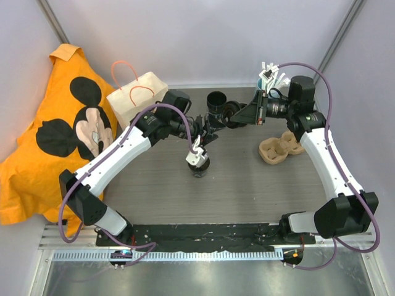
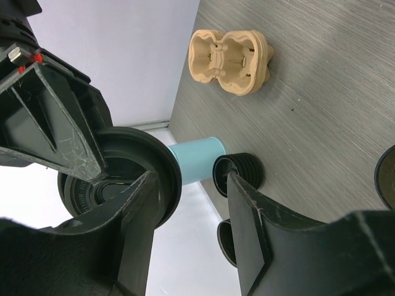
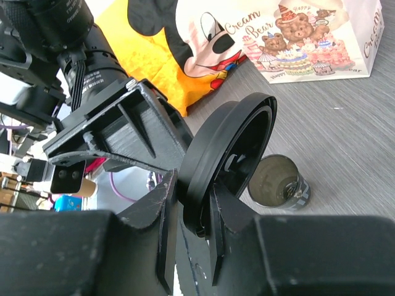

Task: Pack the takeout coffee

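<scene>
Passing a lid from one arm to the other looked like the step in hand. The right claw was shut tight on the rim of a round black cup lid. It held the lid up in the air, tipped on its side, above the table.

The left claw was right beside it, with its fingers about half apart. One finger lay across the bottom of the lid. The lid was not between the two fingers, so that claw had hold of nothing.

The paper bag stood well off on the left arm's side. I think the coffee was meant to go in there.

Next, I think the left claw would need to slide over until the lid sat between its fingers, and then squeeze. Only after that should the right claw let go, or the lid could drop. A cup stood on the table nearby.
</scene>
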